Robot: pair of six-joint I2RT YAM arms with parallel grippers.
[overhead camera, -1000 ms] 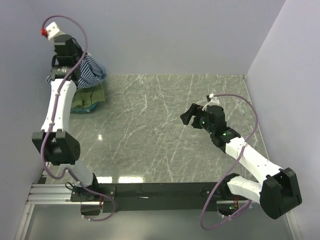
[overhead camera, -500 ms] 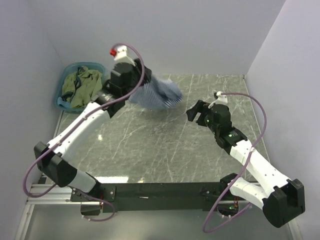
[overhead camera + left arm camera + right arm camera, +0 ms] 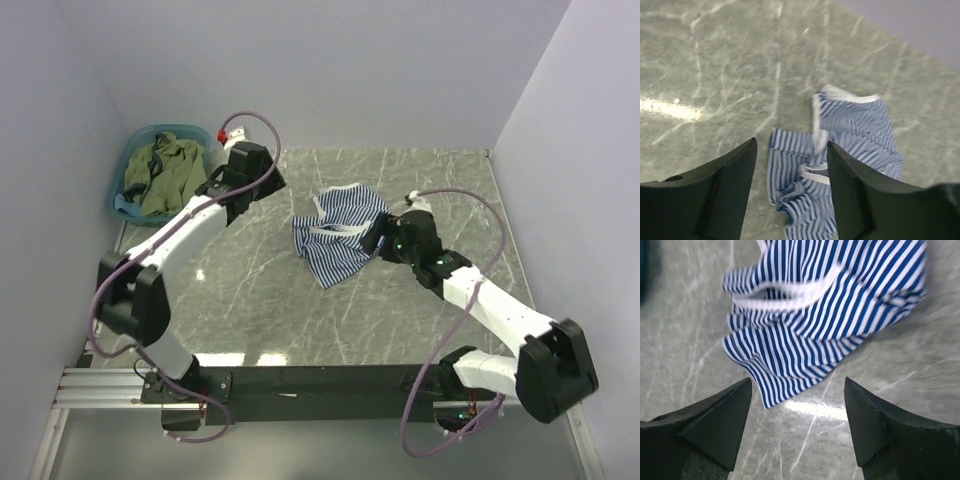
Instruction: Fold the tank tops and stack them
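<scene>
The navy-and-white striped tank top (image 3: 340,238) lies crumpled on the marble table (image 3: 250,300), near its middle. My left gripper (image 3: 272,182) hovers to its left and farther back, open and empty. In the left wrist view the striped top (image 3: 860,135) lies on the table beyond the open left gripper (image 3: 791,145). My right gripper (image 3: 375,240) is at the top's right edge, open. In the right wrist view the striped top (image 3: 830,300) lies just ahead of the spread right gripper (image 3: 797,382), untouched. The olive green tank top (image 3: 162,170) sits in the basin.
A translucent teal basin (image 3: 165,130) stands in the back left corner against the walls. Walls close the table on the left, back and right. The black rail holding both arm bases (image 3: 320,380) runs along the near edge.
My left arm swung the striped top from the basin corner over the table, opened and let it drop. My right gripper stayed nearly in place.
</scene>
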